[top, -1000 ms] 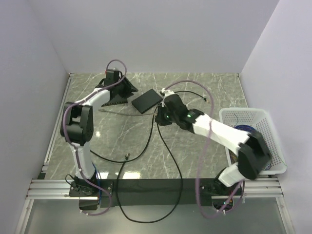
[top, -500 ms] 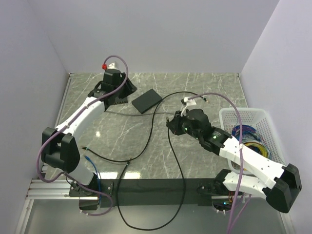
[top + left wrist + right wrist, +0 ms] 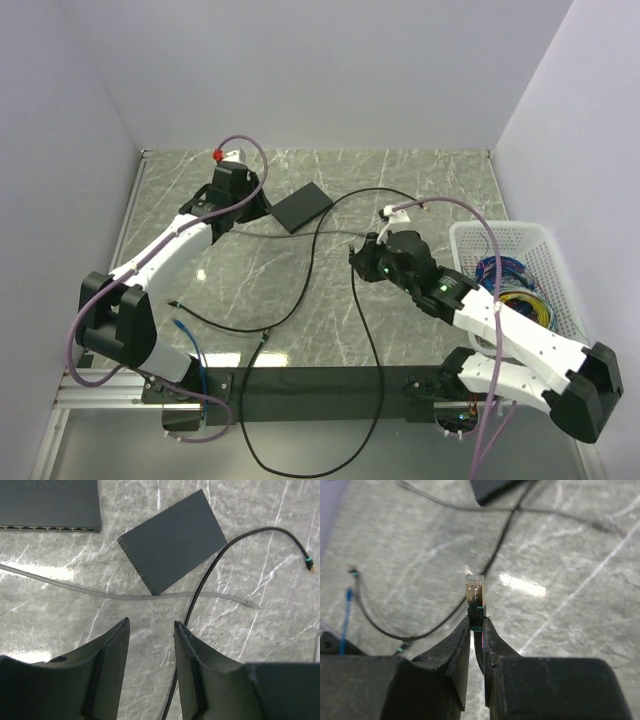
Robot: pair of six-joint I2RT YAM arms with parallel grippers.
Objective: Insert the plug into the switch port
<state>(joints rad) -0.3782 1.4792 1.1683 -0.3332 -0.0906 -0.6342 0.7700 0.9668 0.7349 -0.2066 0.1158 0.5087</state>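
1. Two grippers are in view. The right gripper (image 3: 476, 625) is pinched almost closed on the black boot just under the plug (image 3: 475, 591), whose pale gold-tinted tip sticks out past the fingertips above the marble table (image 3: 250, 290).
2. The left gripper (image 3: 150, 630) hangs with its fingers parted and nothing between them.
3. The switch (image 3: 172, 542) lies flat ahead of the left gripper, apart from the plug, its socket row on the edge facing that gripper and its top plain matte black.
4. A thin grey cable (image 3: 75, 587) touches the switch's near corner, and a second black box (image 3: 47, 502) with sockets lies nearby.
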